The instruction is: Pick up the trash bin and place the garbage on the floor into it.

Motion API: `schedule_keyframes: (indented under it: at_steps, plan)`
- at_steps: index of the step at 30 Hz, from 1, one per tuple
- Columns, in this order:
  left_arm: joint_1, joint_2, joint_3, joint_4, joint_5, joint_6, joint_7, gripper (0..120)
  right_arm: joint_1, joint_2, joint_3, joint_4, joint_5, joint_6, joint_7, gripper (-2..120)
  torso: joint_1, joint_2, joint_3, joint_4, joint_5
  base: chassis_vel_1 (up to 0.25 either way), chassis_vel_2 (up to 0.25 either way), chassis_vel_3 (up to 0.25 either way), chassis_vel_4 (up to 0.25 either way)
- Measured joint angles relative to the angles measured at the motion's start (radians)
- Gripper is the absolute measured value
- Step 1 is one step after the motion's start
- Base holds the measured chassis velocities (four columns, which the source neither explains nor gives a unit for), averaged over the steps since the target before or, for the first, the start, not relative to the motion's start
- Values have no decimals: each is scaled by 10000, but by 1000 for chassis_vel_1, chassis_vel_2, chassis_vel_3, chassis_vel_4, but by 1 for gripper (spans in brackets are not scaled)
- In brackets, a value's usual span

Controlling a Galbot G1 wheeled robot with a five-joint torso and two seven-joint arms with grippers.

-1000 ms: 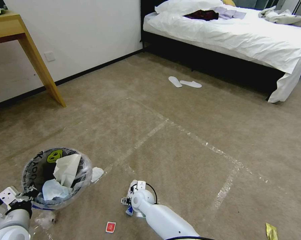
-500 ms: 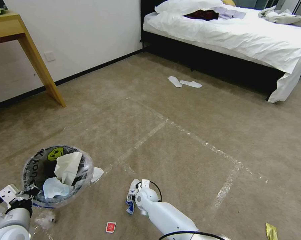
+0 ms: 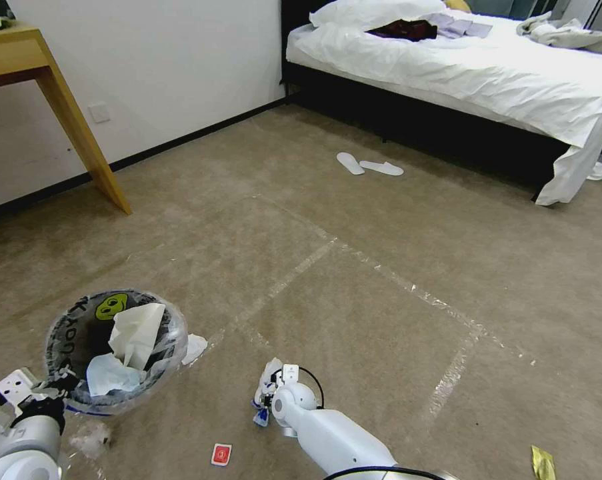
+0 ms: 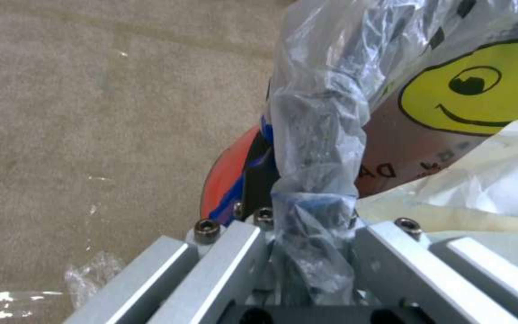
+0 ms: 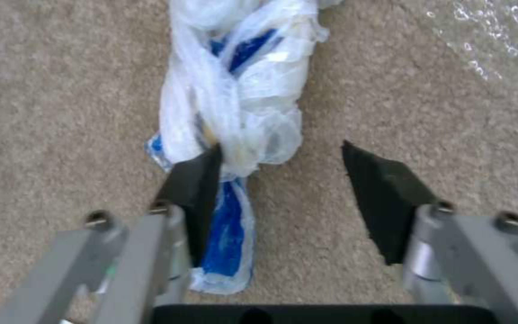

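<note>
Head camera looks down across the floor (image 3: 354,280); both wrist cameras sit close above that carpet.

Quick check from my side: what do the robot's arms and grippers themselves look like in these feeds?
Both arms have smooth white rounded shells. The right arm ends in a rounded joint with a thin black cable looping over it. The right gripper has pointed black pads on grey metal linkages with small bolts. The left gripper shows silver aluminium bars with hex screws on a black base, beside a white bracket.
</note>
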Motion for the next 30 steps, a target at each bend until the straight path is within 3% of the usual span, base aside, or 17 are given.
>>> schedule_keyframes:
  at_steps: [2,5,13,30]
  plan:
    - [-16,-16,29,0,0,0,-1,0,6,0,-8,24,-36,45,-37,38,0,0,0,0,0,0,0,0,0]
    - [-24,-25,45,0,0,0,-1,0,6,-1,-9,40,-61,73,-54,32,0,0,0,0,0,0,0,0,0]
    - [-25,-36,68,18,12,5,-1,0,-98,-2,31,324,-72,145,-112,0,0,0,0,0,0,0,0,0,0]
    - [-61,-23,128,86,-3,57,-31,0,-243,-536,259,1475,138,219,106,0,0,0,0,0,0,0,0,0,0]
